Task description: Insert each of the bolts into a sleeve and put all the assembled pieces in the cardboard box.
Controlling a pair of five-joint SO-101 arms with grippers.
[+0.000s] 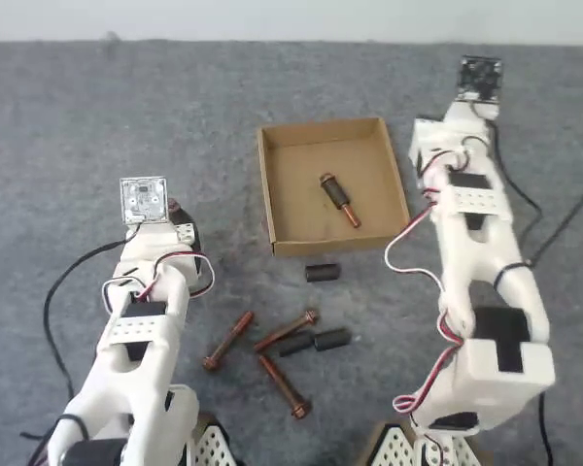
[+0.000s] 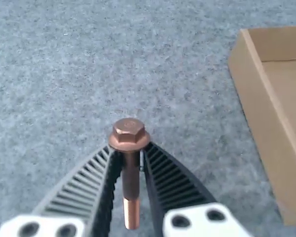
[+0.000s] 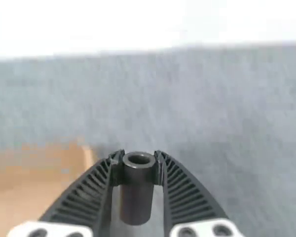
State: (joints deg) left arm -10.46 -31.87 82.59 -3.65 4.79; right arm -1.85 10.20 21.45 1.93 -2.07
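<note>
Left claw (image 2: 130, 151) clamps a bolt (image 2: 130, 173), near the wall of the cardboard box (image 2: 265, 148).

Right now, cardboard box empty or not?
Not empty. One assembled piece lies on the floor of the cardboard box, seen in the high view.

You get soft, even light from above in the high view: the tabletop (image 1: 78, 126) is uniformly bright, and the loose bolts (image 1: 285, 330) throw only faint, short shadows. The box (image 1: 268, 184) wall shades a thin strip of its own floor. The white arms (image 1: 476, 243) are bright without glare. In the left wrist view the bolt (image 2: 130, 136) head carries a dull sheen. In the right wrist view the band above the tabletop is washed out white, and the box blurs behind the sleeve (image 3: 137, 187).
</note>
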